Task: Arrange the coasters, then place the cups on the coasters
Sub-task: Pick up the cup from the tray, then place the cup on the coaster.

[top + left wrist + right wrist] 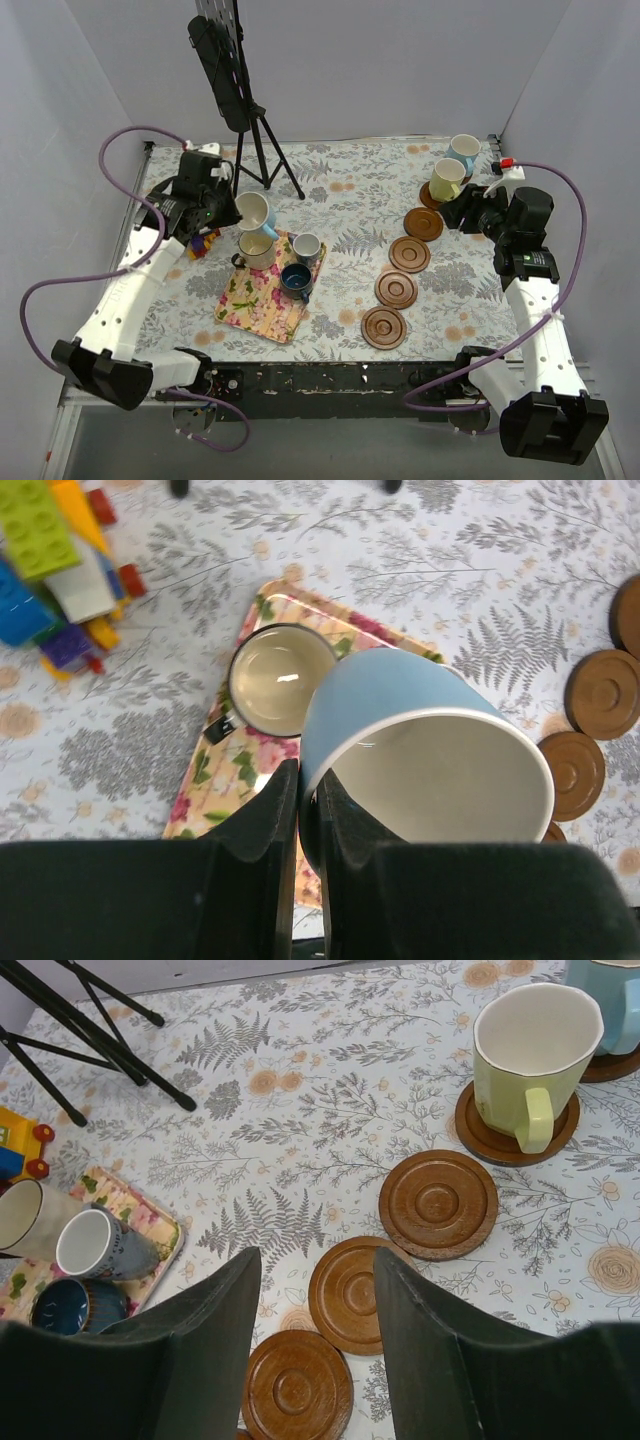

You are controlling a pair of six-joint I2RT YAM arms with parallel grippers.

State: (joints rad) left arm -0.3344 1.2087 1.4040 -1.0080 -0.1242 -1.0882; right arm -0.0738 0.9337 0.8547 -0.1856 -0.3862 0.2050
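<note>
My left gripper point(232, 208) is shut on the rim of a light blue cup point(400, 695), one finger inside and one outside. It holds the cup tilted above the floral mat point(262, 305). On the mat stand a cream cup point(258, 250), a grey-white cup point(306, 247) and a dark navy cup point(296, 280). At the far right a yellow-green cup point(530, 1060) and another light blue cup point(463, 153) each sit on a coaster. Several bare coasters point(409, 254) run in a curved line toward the front. My right gripper point(318, 1290) hovers open over this line with nothing between its fingers.
Colourful toy blocks point(55, 570) lie left of the mat, close to the left arm. A black tripod point(262, 150) stands at the back left centre. White walls close in the table on three sides.
</note>
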